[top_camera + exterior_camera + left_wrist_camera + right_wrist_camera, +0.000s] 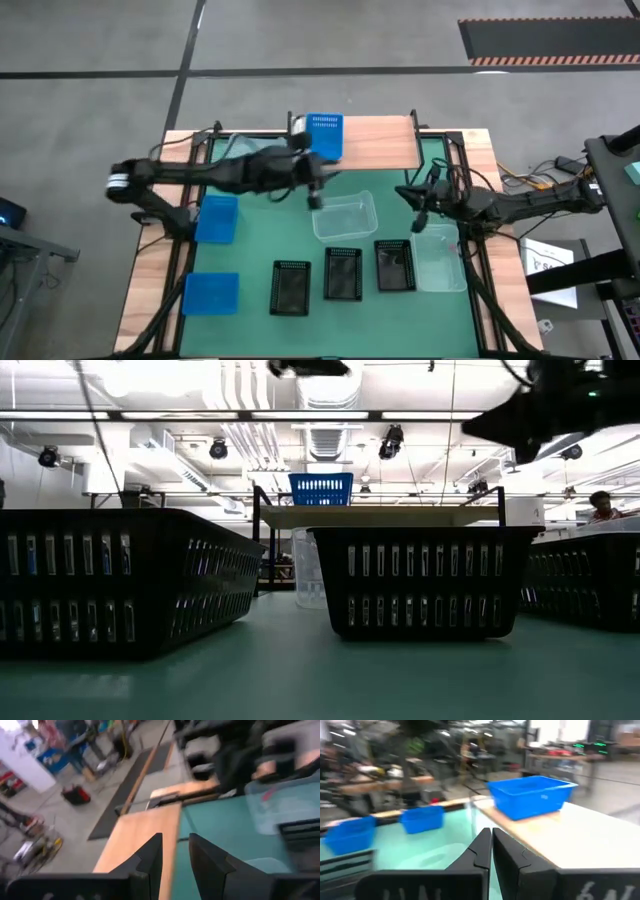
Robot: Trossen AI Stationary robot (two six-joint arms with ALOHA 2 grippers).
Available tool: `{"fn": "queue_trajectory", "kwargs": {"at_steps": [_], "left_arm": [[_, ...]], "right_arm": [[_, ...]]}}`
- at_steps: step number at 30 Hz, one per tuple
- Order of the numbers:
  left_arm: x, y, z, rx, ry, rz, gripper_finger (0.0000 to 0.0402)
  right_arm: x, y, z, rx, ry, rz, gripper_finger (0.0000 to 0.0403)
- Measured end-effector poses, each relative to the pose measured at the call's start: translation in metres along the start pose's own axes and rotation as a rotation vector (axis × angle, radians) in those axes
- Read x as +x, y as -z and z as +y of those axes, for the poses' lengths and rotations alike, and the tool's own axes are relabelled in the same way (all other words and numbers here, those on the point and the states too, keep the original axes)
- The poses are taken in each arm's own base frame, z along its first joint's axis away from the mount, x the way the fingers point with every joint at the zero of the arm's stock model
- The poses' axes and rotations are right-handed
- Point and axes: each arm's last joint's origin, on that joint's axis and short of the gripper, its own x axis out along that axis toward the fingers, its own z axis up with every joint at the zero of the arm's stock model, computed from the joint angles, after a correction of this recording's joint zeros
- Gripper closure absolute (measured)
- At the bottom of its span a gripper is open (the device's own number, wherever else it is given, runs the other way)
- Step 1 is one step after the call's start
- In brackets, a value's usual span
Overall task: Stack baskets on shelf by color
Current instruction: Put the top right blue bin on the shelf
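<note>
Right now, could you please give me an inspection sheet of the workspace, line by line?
Surface: green table with wooden side strips.
Shelf: wooden shelf at the far edge, holding one blue basket at its left end.
Baskets: two blue baskets at the table's left; three black baskets in a near row; one clear basket at centre, another at right; a third clear one at far left, partly behind the left arm.
Clutter: nothing seen.
Grippers: left gripper over the centre clear basket's left edge, slightly open, empty; right gripper above the right clear basket, shut, empty.
Cables: wires beside the table's right.
Surroundings: grey floor, hazard-striped mat.
</note>
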Motion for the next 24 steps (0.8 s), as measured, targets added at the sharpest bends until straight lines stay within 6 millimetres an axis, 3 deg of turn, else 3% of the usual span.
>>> {"fn": "queue_trajectory", "kwargs": {"at_steps": [4,10,15,24], "left_arm": [[-0.036,0.016,-0.009,-0.024,-0.001,-0.132,0.0322],[-0.071,0.047,-0.009,-0.084,-0.066,-0.315,0.0322],[-0.087,0.069,-0.011,-0.07,-0.111,-0.409,0.0322],[-0.102,0.089,-0.012,-0.066,-0.13,-0.445,0.0322]], "right_arm": [[0.018,-0.019,0.006,-0.018,0.048,0.019,0.0394],[0.058,-0.048,0.005,-0.075,0.145,0.169,0.0394],[0.092,-0.06,-0.013,-0.122,0.232,0.369,0.0394],[0.15,-0.076,-0.061,-0.128,0.188,0.49,0.0394]]}}
